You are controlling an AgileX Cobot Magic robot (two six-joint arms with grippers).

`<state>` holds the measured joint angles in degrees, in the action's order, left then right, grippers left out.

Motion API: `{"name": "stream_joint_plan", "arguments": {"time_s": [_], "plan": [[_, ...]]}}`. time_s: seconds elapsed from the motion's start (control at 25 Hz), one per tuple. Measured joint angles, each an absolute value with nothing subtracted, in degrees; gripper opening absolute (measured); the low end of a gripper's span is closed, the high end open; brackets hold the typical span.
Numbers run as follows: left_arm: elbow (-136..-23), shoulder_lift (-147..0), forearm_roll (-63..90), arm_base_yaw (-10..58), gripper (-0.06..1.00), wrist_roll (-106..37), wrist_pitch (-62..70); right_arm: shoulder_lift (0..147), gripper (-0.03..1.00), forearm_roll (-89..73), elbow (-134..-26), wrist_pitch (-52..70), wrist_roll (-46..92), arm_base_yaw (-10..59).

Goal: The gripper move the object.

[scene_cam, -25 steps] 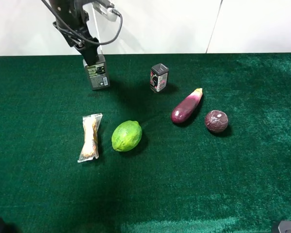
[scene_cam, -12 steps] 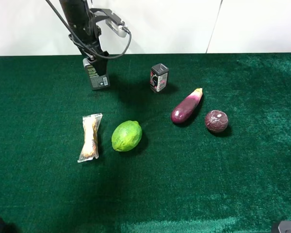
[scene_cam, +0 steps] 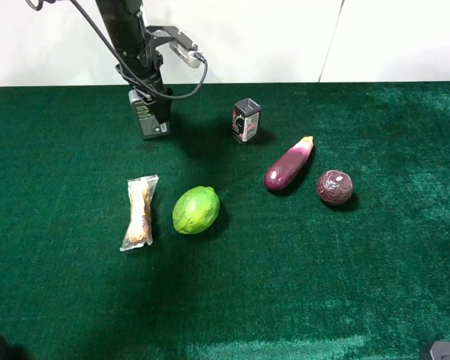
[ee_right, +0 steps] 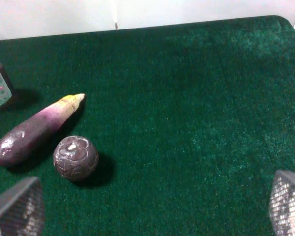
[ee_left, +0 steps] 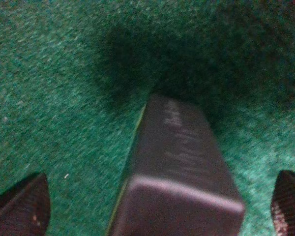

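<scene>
The grey bottle [scene_cam: 154, 120] with the dark green-and-white label stands upright on the green cloth at the back left. My left gripper [scene_cam: 151, 94] is above it, on the dark arm. In the left wrist view the bottle [ee_left: 179, 162] lies between the two fingertips [ee_left: 19, 206], with a gap on each side. The left gripper [ee_left: 155, 206] is open and does not touch it. The bottle's cap is hidden. My right gripper [ee_right: 152, 206] is open and empty above the cloth on the right. It does not show in the exterior view.
A small black can [scene_cam: 246, 120] stands right of the bottle. An eggplant [scene_cam: 288, 165] and a round purple fruit [scene_cam: 334, 187] lie further right. A lime [scene_cam: 196, 210] and a wrapped snack [scene_cam: 139, 212] lie nearer the front. A white wall is behind the table.
The left arm has swung right and lower above the bottle. The bottle has stayed in about the same place. Nothing else has moved.
</scene>
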<state>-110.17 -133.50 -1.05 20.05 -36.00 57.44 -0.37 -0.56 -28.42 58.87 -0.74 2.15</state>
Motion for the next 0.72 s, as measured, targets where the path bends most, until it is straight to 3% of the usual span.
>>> {"name": "stream_joint_plan", "arguments": {"time_s": [0.28,0.48,0.72], "plan": [[-110.56,-133.87,0.00,20.05,0.74,-38.04,57.42,-0.37,0.70,-0.56,-28.42,58.87,-0.74,2.15],[-110.56,-133.87,0.00,20.05,0.45,-38.05,57.43,-0.37,0.70,-0.56,-28.42,58.87,-0.74,2.15],[-110.58,-133.87,0.00,20.05,0.44,-38.05,57.47,-0.37,0.70,-0.56,-28.42,58.87,-0.74,2.15]]}}
